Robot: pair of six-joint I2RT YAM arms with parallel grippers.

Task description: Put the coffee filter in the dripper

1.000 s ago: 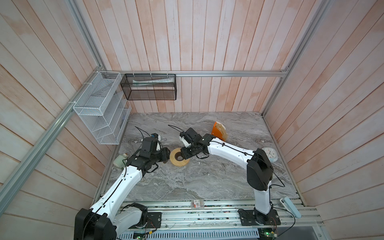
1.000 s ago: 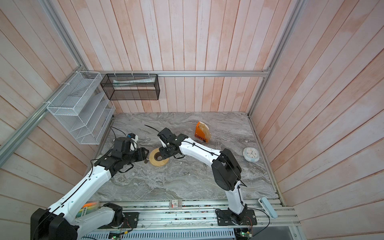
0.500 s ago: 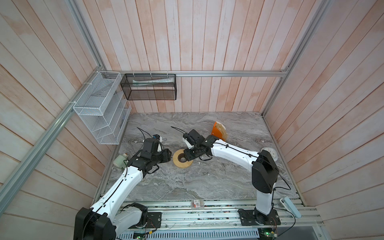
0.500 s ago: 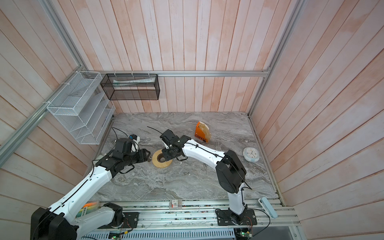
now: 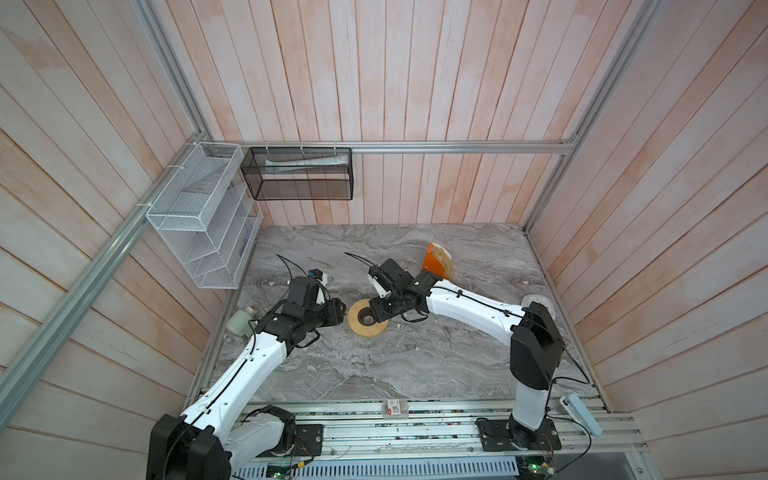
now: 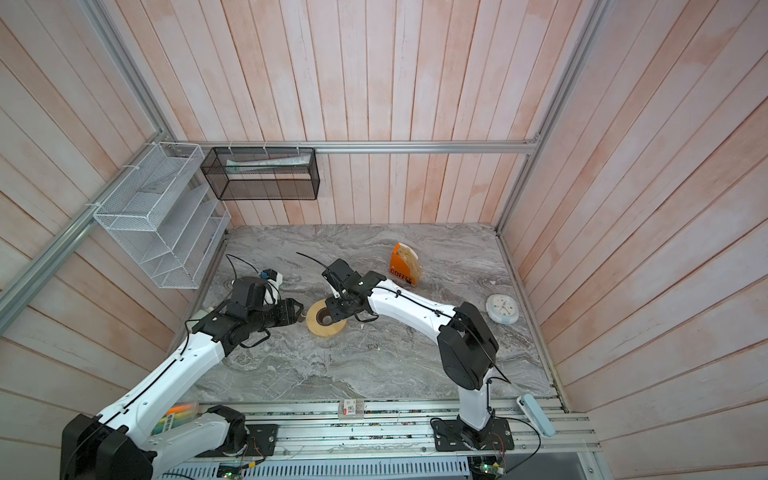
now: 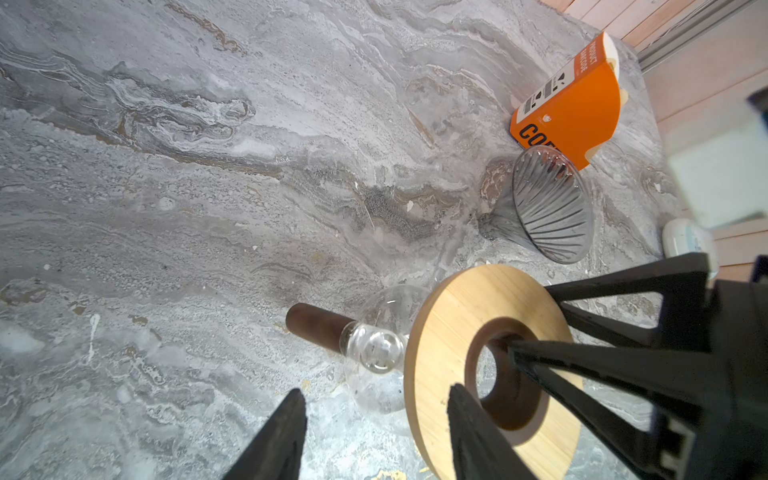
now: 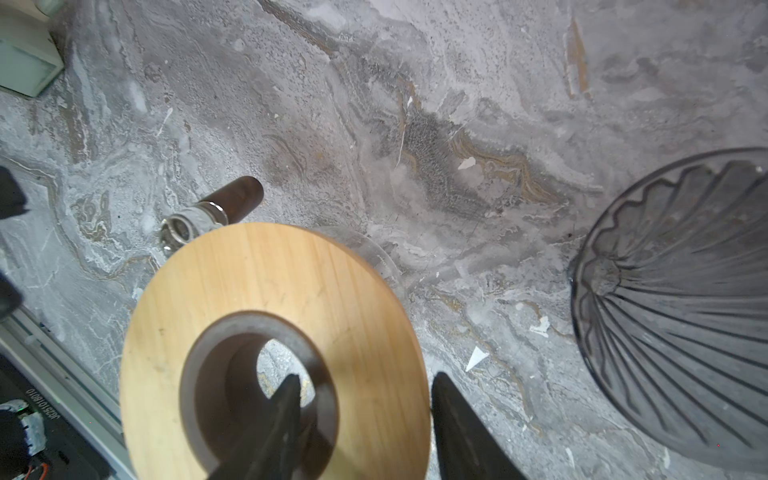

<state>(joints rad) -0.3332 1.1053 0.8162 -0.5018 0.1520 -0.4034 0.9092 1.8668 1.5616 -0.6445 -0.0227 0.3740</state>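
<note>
1. Table (image 5: 415, 365): grey marble top. A wooden ring (image 5: 368, 320) sits near centre, resting on a clear glass vessel (image 7: 376, 353). The vessel's brown handle (image 7: 318, 326) sticks out from under the ring.
2. Right gripper (image 8: 363, 376): reaches in from the right, over the ring. One finger dips into the ring's centre hole and the other stands just outside the outer rim, so the jaws straddle the wooden band. Cannot tell whether they pinch it or only bracket it.
3. Left gripper (image 7: 374, 390): low, just left of the ring in both top views. Its jaws are spread and hold nothing. The glass vessel lies just ahead of the tips, with bare marble showing between one finger and the glass.
4. The dripper (image 7: 552, 203): dark ribbed cone standing upright on the marble, far and right of the ring. It is hidden under the right arm in both top views.
5. The coffee filter (image 6: 410, 258): tan paper standing in the orange box (image 6: 399, 272) marked COFFEE, far and right of centre, just beside the dripper. Neither gripper touches it.
</note>
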